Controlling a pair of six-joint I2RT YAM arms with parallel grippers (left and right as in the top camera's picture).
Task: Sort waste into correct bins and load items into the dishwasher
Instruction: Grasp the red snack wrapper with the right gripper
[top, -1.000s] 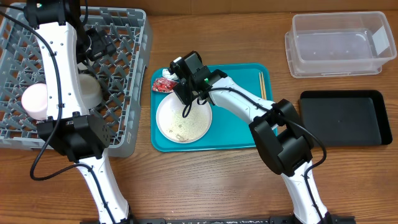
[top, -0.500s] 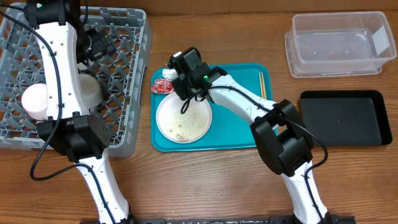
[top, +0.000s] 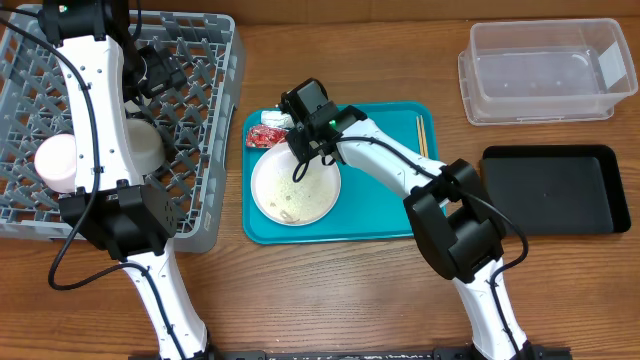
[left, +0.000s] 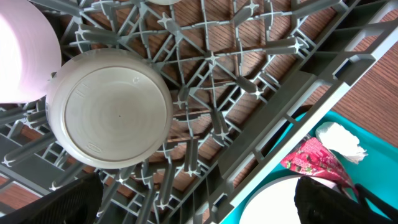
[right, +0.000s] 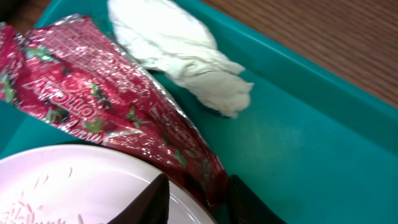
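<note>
The red wrapper (right: 93, 106) lies on the teal tray's back left corner (top: 265, 137), its end lying against the rim of the white plate (top: 295, 190). My right gripper (right: 199, 186) straddles that end. One finger is over the plate and the other on the tray. The jaws are narrow but still open. The white tissue (right: 180, 46) sits just behind the wrapper. A few rice scraps (top: 290, 212) cling to the plate. Chopsticks (top: 421, 137) lie at the tray's right edge. My left gripper (left: 199, 208) hangs wide open and empty over the grey dish rack (top: 215, 130).
Two pale bowls sit upside down in the rack. The clear tub (top: 470, 75) stands at the back right, with the black tray (top: 555, 190) in front of it. The teal tray (top: 385, 215) holds the plate and the waste.
My right gripper's jaws have narrowed around the wrapper's end, and the gripper has shifted slightly at the plate's back rim. The left arm has not moved.
</note>
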